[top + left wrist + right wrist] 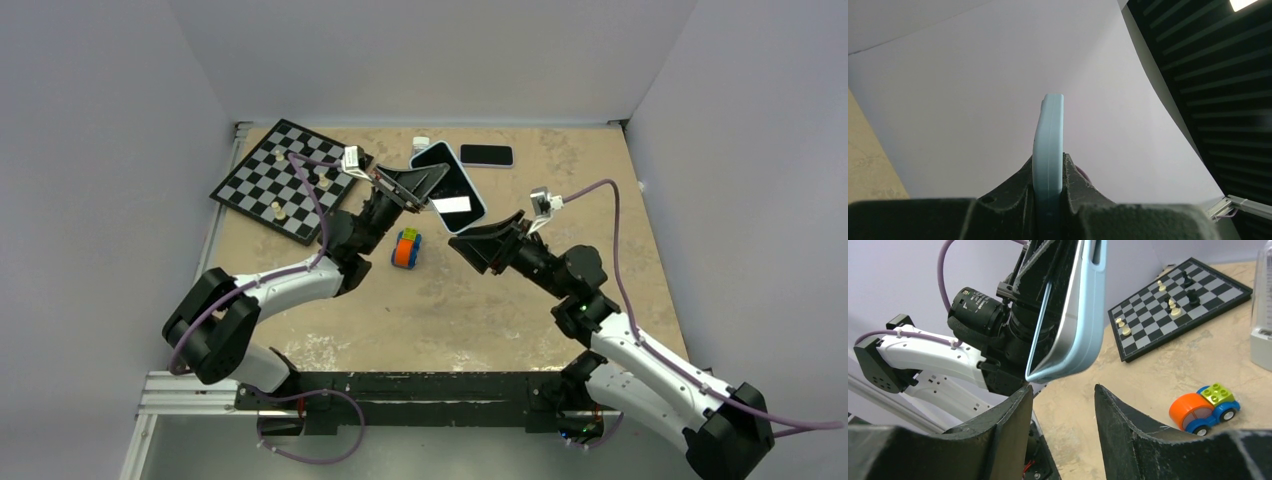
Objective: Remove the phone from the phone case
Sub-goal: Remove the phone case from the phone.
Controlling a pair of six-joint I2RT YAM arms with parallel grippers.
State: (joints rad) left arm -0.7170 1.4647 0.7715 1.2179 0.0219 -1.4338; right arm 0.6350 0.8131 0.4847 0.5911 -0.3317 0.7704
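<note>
The phone (445,178), dark screen with a white reflection, sits in a light blue phone case (1090,315) and is held up tilted above the table. My left gripper (428,182) is shut on the case's edge; in the left wrist view the blue case (1049,135) stands edge-on between the two fingers of that gripper (1049,164). My right gripper (1063,390) is open with nothing between its fingers, just below the case's lower corner, which hangs over the left fingertip. In the top view the right gripper (485,232) sits right under the phone's near end.
A second black phone (486,155) lies flat near the back wall. A chessboard (285,180) with a few pieces lies at the back left. A small toy car (406,248) with an orange body stands between the arms. A clear bottle (1263,315) shows at the right wrist view's edge.
</note>
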